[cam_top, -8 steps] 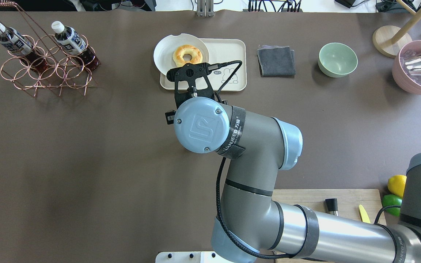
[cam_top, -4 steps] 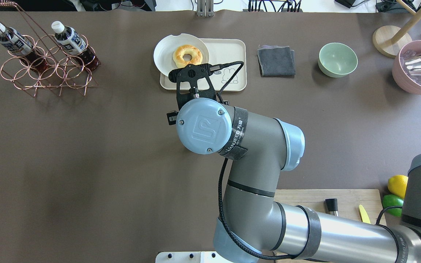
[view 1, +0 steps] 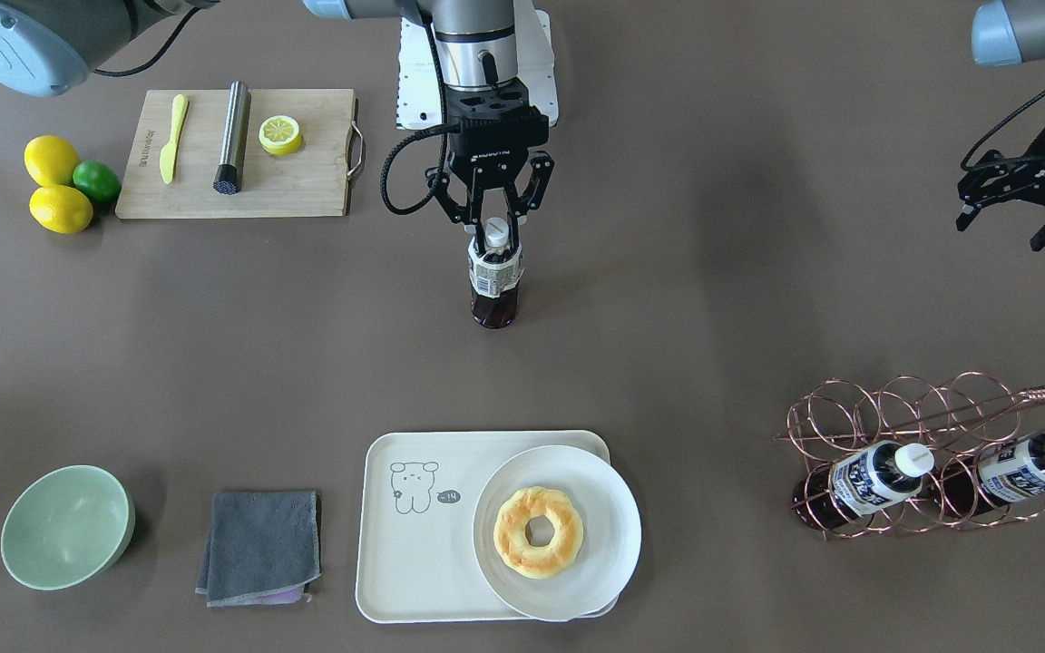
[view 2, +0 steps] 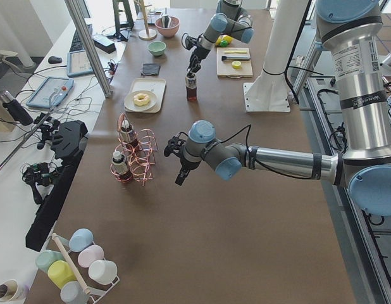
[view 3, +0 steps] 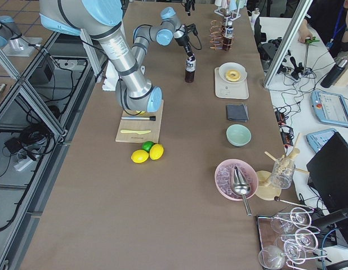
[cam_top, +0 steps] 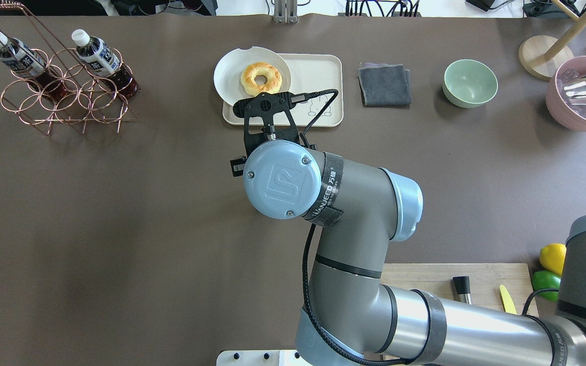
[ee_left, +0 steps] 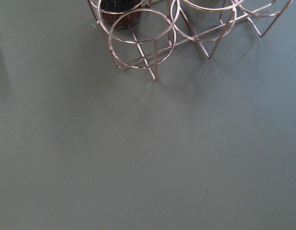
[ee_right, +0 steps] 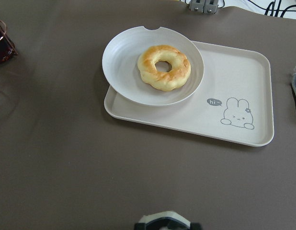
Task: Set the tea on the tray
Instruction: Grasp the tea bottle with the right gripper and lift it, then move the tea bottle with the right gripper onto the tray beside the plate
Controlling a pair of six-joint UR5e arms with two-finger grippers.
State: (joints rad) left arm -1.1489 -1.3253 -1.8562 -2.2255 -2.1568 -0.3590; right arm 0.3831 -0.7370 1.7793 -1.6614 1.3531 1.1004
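- Laid out over the brown worktop (view 1: 722, 345) in stations, probably so that each arm serves its own side: bottles on the robot's left, cutting gear on its right, serving things along the far edge.
- Reaching out over the middle with the right arm (cam_top: 354, 213), elbow folded and wrist pointing down at a slant.
- Held low and outstretched with the left arm (view 2: 278, 161), short of the copper rack (view 1: 922, 453) and its two spare bottles (view 1: 867, 476), out of the carrying path.
- Set across from the robot: the cream tray (view 1: 414, 571), half covered by a white plate (view 1: 618, 508) with a doughnut (view 1: 538, 531), leaving only the bear side free for a drop.
- Upright between robot and tray, well apart from the tray: the tea (view 1: 494, 277). Cannot tell whether lifted or resting.
- Apparently closing on the tea's neck, below the white cap, with the right pincer (view 1: 495, 227), one finger on each side.
- Spread wide and empty at the left pincer (view 1: 999, 231).
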